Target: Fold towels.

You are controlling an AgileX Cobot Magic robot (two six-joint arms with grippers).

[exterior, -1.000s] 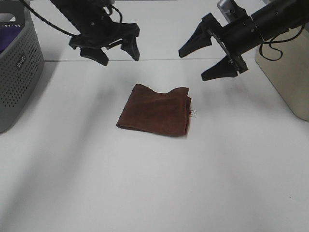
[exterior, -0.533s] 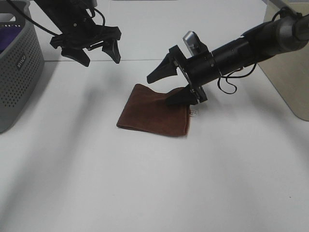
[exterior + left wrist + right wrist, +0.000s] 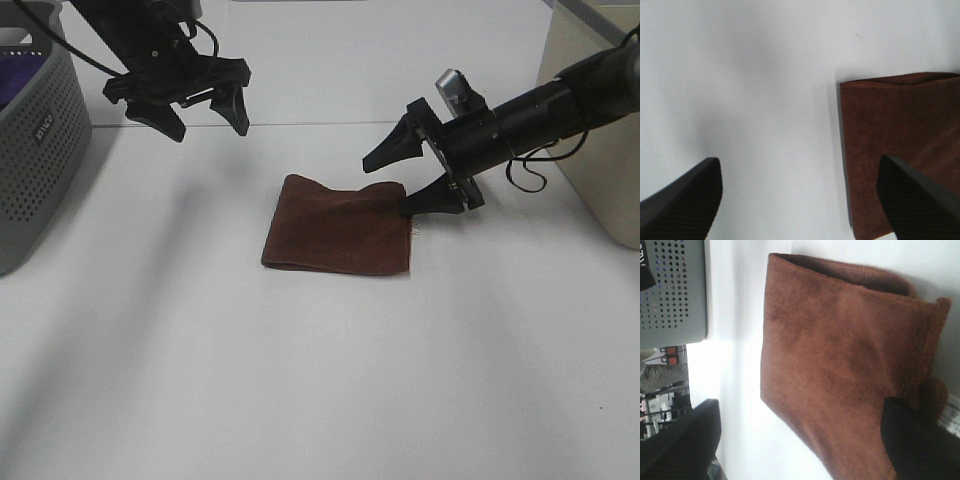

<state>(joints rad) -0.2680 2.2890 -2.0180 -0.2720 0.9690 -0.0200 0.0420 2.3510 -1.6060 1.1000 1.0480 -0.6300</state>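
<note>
Towel dragged rightward, right claw on its corner

One grey basket holding a purple cloth stands at the far left. Beside it the left gripper hovers with jaws spread and empty, barely shifted since half a second ago. The single reddish-brown towel lies folded mid-table, now slightly further right than before. The right gripper has lowered to the towel. Its jaws are released wide and one finger touches the towel's right rear corner. One beige box stands at the far right. Two grippers in all.
</note>
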